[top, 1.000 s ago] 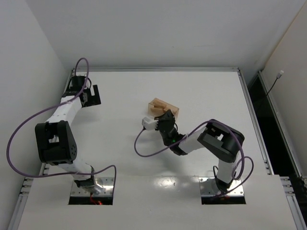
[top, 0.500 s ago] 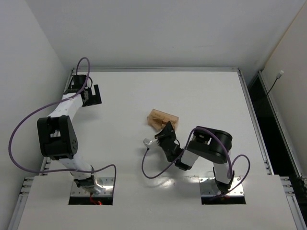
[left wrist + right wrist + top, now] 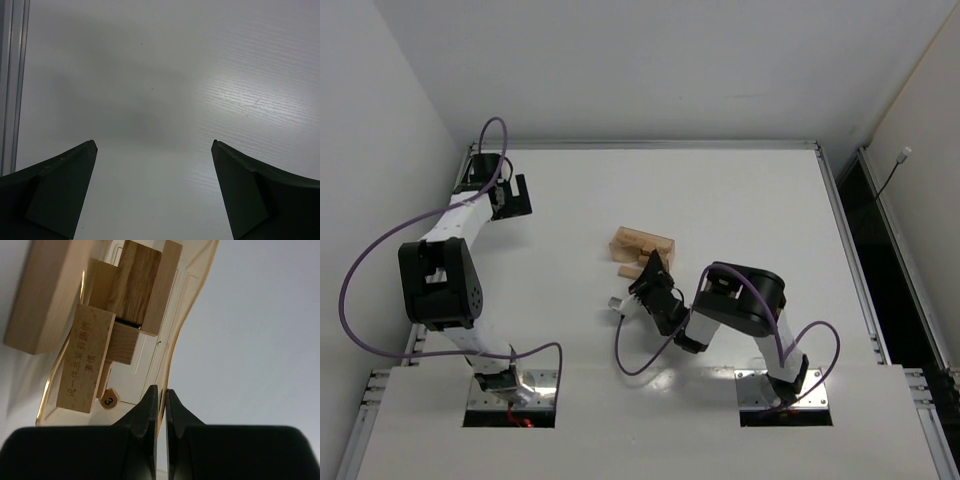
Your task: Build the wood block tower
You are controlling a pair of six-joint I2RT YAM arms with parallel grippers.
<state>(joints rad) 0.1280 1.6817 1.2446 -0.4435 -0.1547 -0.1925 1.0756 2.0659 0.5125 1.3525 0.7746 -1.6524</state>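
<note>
Several light-tan wood blocks [image 3: 642, 243] lie jumbled at the table's middle, not stacked as a tower. In the right wrist view the blocks [image 3: 135, 280] lie on a clear amber-edged plastic tray [image 3: 192, 310], one bar [image 3: 86, 360] printed with characters. A tiny brown bead marked 3 [image 3: 109, 400] lies on the tray too. My right gripper [image 3: 161, 389] is shut on the tray's thin rim; it also shows in the top view [image 3: 648, 272], just near of the blocks. My left gripper [image 3: 512, 200] is open and empty at the far left, over bare table [image 3: 154, 144].
An aluminium rail [image 3: 12, 75] runs along the table's left edge beside the left gripper. A purple cable [image 3: 625, 350] loops on the table by the right arm. White walls close the table at the back and left.
My right gripper has pulled back toward the near left, dragging the tray and blocks with it. The left arm has barely moved.
</note>
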